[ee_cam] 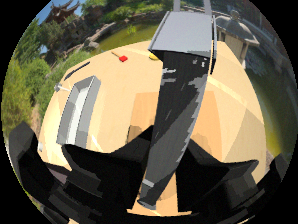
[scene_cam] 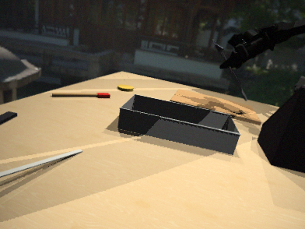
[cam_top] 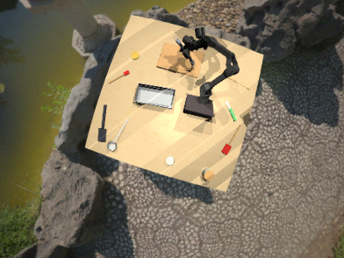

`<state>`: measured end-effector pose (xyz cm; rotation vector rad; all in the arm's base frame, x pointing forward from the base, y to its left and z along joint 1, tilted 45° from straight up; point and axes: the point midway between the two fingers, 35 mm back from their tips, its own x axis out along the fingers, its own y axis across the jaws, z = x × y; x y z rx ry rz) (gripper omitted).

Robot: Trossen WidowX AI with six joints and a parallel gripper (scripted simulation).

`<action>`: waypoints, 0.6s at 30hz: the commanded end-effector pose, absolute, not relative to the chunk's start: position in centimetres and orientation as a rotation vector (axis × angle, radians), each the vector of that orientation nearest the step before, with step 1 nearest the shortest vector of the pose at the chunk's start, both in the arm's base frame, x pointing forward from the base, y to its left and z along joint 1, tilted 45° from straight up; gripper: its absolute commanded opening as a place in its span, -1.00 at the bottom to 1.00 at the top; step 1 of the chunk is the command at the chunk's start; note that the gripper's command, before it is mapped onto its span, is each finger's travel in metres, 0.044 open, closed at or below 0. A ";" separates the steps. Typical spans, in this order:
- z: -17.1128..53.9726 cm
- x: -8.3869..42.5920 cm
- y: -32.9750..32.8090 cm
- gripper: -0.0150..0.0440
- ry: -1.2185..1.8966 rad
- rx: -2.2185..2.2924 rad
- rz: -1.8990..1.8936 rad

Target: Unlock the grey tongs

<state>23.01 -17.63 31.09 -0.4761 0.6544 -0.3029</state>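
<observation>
My jaws pinch the grey tongs (scene_cam: 233, 72), lifted clear of the roasting tin (cam_top: 154, 96) to the left, tips angled down above the wooden board (cam_top: 173, 59). Pickup done; unlocking unconfirmed, setting down and release remain.

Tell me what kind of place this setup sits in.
Likely an outdoor garden: the wooden table stands on cobbled paving among large rocks, with a greenish pond beside it and a pavilion-like building behind.
</observation>
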 end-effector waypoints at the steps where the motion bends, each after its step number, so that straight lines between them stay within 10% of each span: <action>1: 31.9 22.6 -17.0 -1.00 0.552 -0.546 -0.275; 18: 33.5 21.1 -15.0 -1.00 0.305 -0.786 -0.213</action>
